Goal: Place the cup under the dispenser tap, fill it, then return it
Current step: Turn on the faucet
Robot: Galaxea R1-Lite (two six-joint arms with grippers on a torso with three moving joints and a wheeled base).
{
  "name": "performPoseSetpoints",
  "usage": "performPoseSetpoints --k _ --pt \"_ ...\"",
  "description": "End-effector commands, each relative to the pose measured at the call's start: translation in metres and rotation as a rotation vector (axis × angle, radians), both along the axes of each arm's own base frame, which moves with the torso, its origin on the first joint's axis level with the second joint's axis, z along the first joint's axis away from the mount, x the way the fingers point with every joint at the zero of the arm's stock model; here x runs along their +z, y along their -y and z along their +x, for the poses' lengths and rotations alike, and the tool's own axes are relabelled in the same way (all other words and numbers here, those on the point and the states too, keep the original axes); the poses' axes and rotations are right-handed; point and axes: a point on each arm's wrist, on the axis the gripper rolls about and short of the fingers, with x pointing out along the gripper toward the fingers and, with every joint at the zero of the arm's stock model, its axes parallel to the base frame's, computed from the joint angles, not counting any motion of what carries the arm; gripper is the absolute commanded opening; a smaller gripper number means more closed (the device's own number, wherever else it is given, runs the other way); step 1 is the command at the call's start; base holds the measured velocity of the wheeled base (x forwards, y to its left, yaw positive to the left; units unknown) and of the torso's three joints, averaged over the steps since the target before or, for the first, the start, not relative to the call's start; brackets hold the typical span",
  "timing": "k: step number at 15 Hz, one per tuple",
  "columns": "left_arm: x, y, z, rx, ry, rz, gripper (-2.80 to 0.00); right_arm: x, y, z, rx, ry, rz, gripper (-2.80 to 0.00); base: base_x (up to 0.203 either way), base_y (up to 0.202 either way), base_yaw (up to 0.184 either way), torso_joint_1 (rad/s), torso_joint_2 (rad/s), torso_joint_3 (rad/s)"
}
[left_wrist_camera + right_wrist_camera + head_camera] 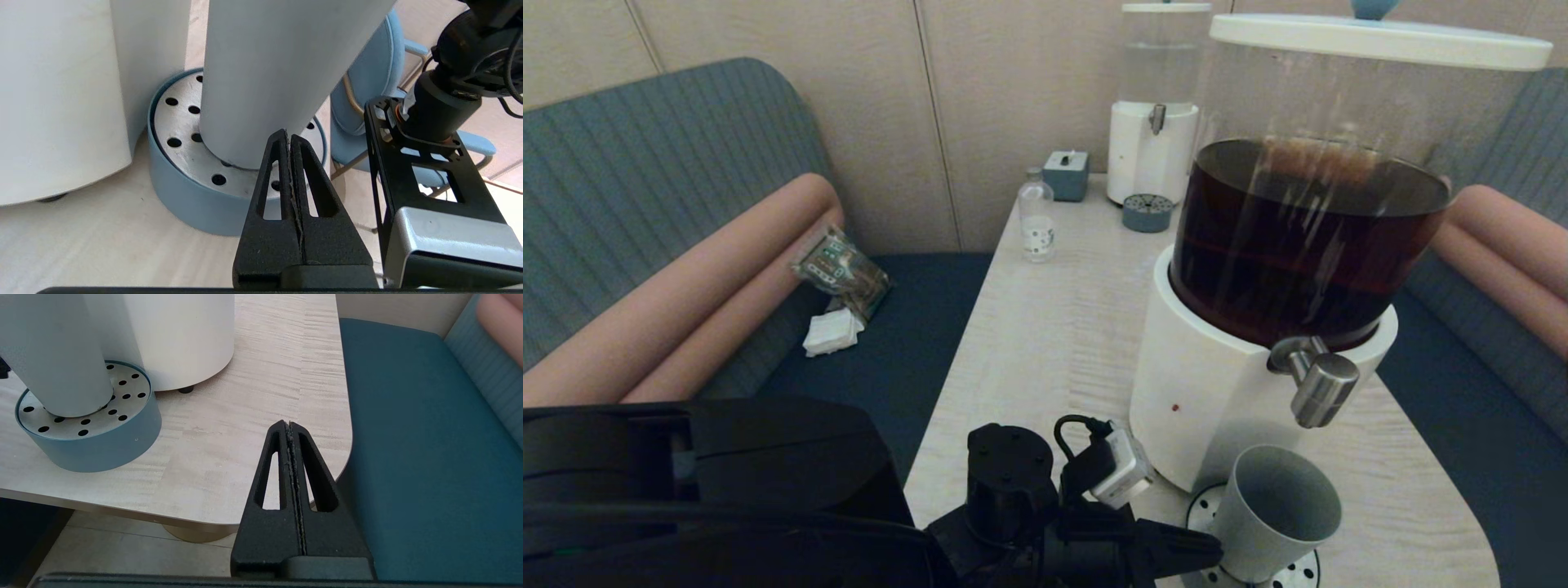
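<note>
The grey-green cup point(1274, 514) stands on the round perforated drip tray point(1298, 572), just below and in front of the steel dispenser tap point(1319, 380). No liquid shows inside the cup. Above the tap sits the tank of dark brown liquid on its white base point(1201, 392). My left gripper point(1217, 551) is shut and empty, its tip right at the lower wall of the cup point(265, 73) over the tray point(184, 196). My right gripper point(289, 424) is shut and empty, hovering off the table's near right corner, apart from the cup point(53, 355).
At the table's far end stand a smaller clear-liquid dispenser point(1153, 122), its small drip tray point(1147, 212), a grey box point(1066, 174) and a small clear bottle point(1036, 216). Blue benches flank the table; a packet point(841, 269) lies on the left one.
</note>
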Motion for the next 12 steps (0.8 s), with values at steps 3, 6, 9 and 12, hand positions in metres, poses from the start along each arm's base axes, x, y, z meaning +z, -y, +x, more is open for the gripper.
performPoseSetpoints --k 3,6,9,12 --pt "0.012 -0.007 -0.006 -0.003 0.014 -0.017 -2.8 -0.003 0.0 0.0 0.001 -0.006 0.0 -2.8 0.0 0.0 0.0 0.0 0.0 0.0" --pt "0.032 -0.021 -0.015 0.026 0.023 -0.047 -2.8 -0.003 0.0 0.0 0.001 -0.007 0.0 -2.8 0.0 0.0 0.0 0.0 0.0 0.0" --pt "0.067 -0.04 -0.023 0.16 0.042 -0.122 -2.8 -0.003 0.0 0.0 0.001 -0.005 0.0 -2.8 0.0 0.0 0.0 0.0 0.0 0.0" --pt "0.119 -0.072 -0.035 0.363 0.067 -0.283 -2.8 -0.003 0.0 0.0 0.001 -0.007 0.0 -2.8 0.0 0.0 0.0 0.0 0.0 0.0"
